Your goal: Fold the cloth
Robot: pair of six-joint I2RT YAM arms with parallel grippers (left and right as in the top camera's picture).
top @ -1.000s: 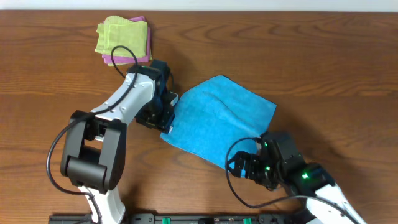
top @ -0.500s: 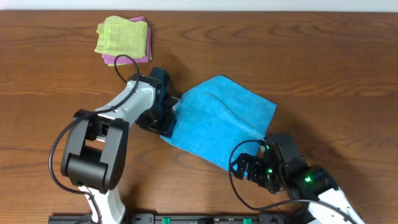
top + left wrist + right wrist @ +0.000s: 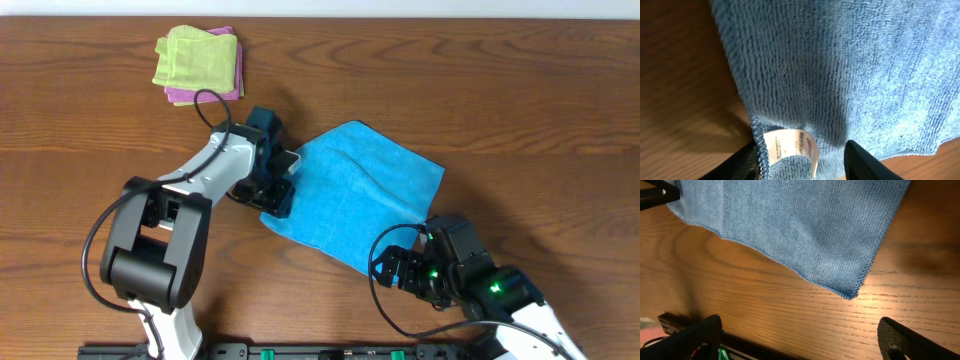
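**Inspector:** Left gripper (image 3: 280,192)?
**Assessor:** Jaws part-spread, straddling the left corner of the cloth (image 3: 355,195) at its white label (image 3: 790,145); no pinch evident. Right gripper (image 3: 387,268) spread wide and empty, just off the cloth's near corner.
**Inspector:** The cloth itself?
**Assessor:** Flat on the bench (image 3: 520,90), unfolded.
**Inspector:** Step?
**Assessor:** Judged: securing corners for the first fold. Next, both grippers must pinch, lift and carry across.

The cloth (image 3: 360,195) lay spread on the table (image 3: 520,90). A pile of folded cloths (image 3: 198,62) sat behind it, off to the left.
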